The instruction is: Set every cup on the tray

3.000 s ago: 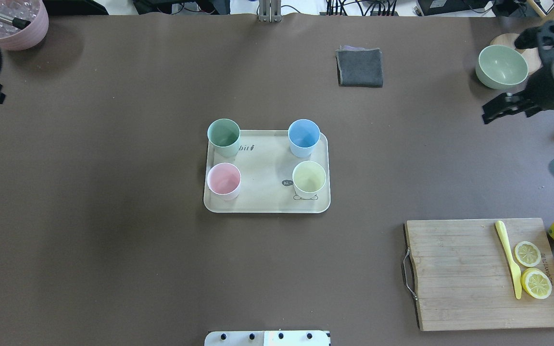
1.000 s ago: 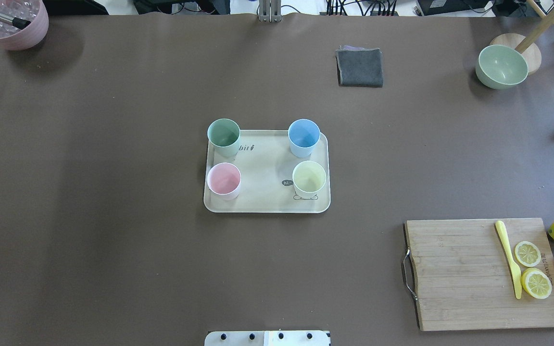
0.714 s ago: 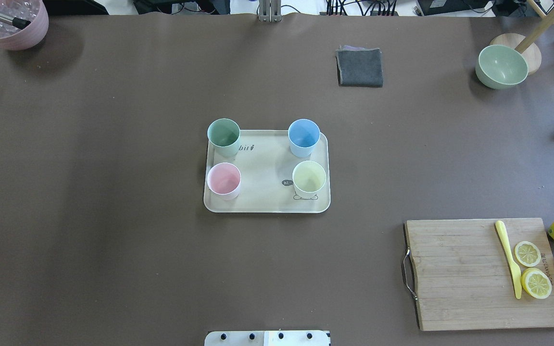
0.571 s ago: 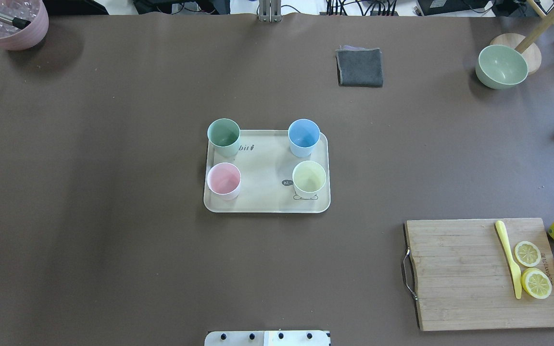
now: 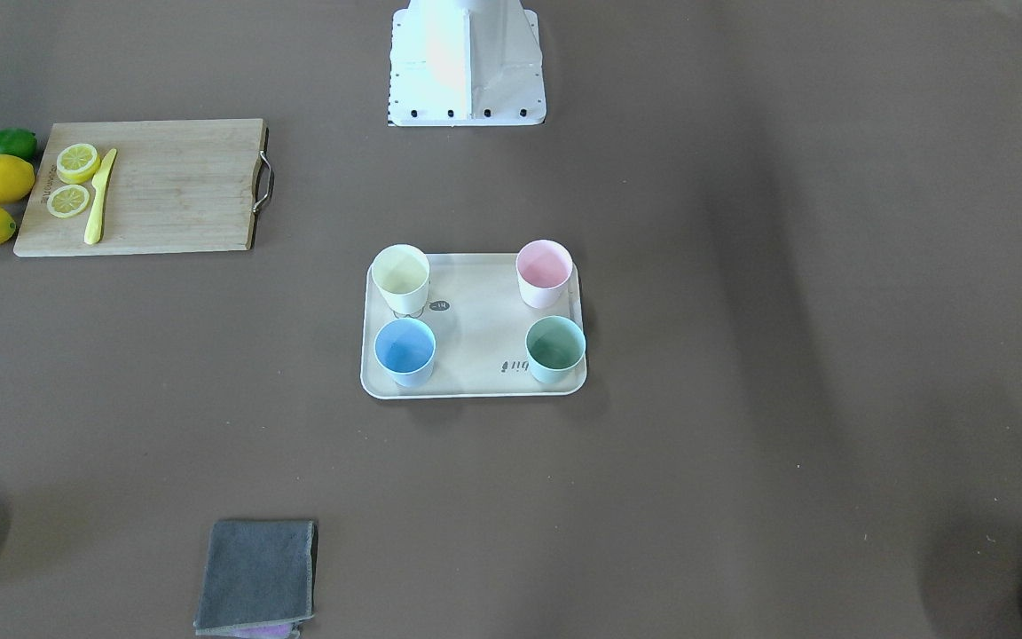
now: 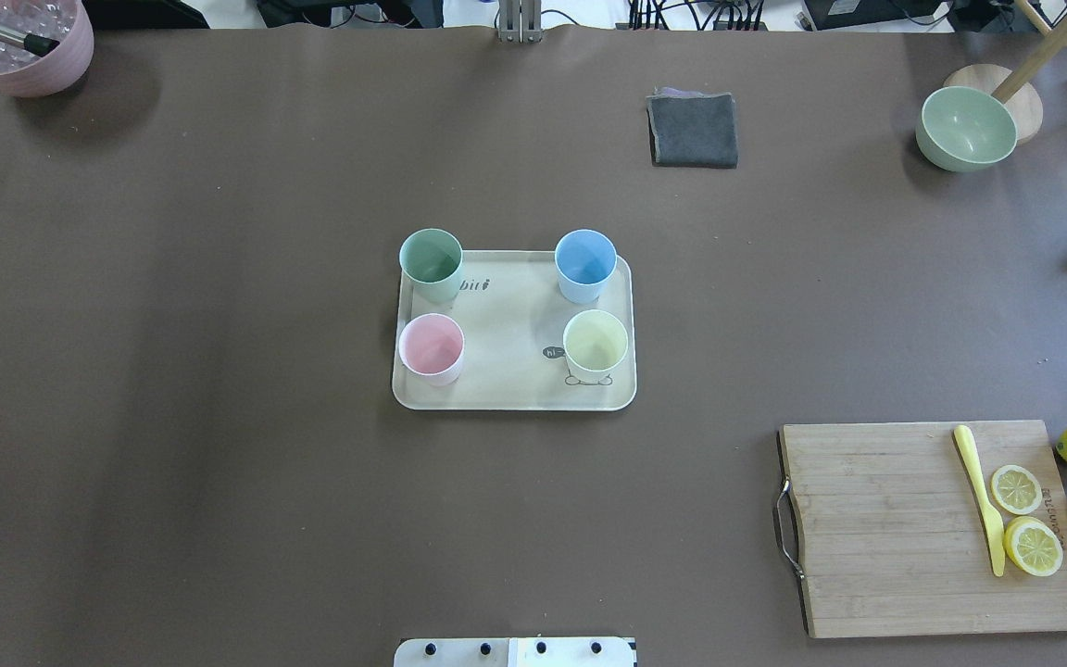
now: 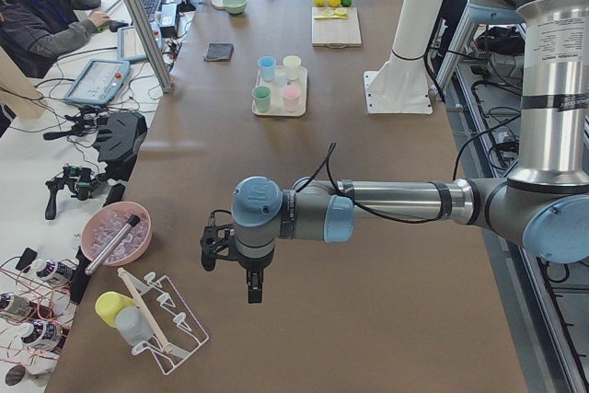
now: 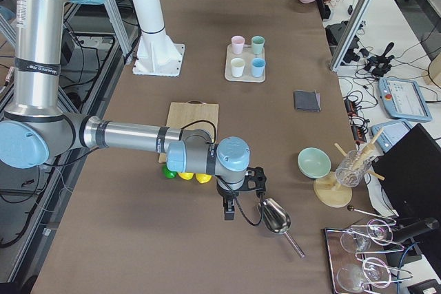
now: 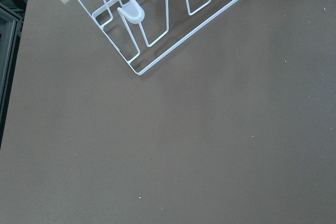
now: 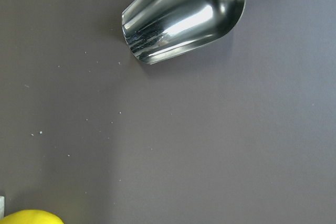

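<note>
The flat cream rectangular tray [image 6: 515, 347] with its raised rim lies in the middle of the brown bench [image 6: 219, 417], and four tapered plastic tumblers stand upright on it, one near each corner. In the overhead view the mint-green tumbler [image 6: 431, 257] and the light-blue tumbler [image 6: 585, 257] take the far corners. The pink tumbler [image 6: 432, 344] and the pale-yellow tumbler [image 6: 596, 341] take the near ones. They are apart from one another, and in the front-facing view each base looks to sit inside the rim.

The left claw [image 7: 253, 290] hangs over the bench's left end beside a white wire rack [image 9: 157, 30], well apart from the tray. The right claw [image 8: 229, 210] hangs over the opposite end near a shiny steel scoop [image 10: 184, 17]. Each shows only in a side view, so I cannot tell whether either is released or clenched; nothing appears to be held.

Judging by this layout, the placing is not finished. Two cups remain off the tray, on the wire rack, so the next move calls for bringing one of them to it.
</note>
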You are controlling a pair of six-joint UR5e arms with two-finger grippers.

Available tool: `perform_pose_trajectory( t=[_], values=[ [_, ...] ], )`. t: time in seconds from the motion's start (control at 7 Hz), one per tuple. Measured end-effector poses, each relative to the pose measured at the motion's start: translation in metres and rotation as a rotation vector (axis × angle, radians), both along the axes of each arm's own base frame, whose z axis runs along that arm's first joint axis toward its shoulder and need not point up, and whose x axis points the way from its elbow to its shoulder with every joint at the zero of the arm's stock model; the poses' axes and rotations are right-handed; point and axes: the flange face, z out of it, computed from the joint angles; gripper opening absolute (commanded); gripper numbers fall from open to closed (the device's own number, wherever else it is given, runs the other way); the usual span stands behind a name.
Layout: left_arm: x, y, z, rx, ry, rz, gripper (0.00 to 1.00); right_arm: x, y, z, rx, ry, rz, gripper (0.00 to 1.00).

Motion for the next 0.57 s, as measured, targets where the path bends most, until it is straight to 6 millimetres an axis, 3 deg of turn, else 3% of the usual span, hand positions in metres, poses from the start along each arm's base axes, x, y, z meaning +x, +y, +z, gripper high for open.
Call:
perform_pose_trajectory(
  t=[0.29, 0.57],
  values=[
    [0.028, -0.007, -0.002, 0.024, -0.003, 0.061, 0.98, -0.001, -0.001, -0.002, 0.005, -0.010, -0.002, 1.00],
    [0.038, -0.009, -0.002, 0.028, -0.002, 0.080, 0.98, -0.004, -0.002, -0.004, 0.011, -0.020, -0.012, 1.00]
  ],
)
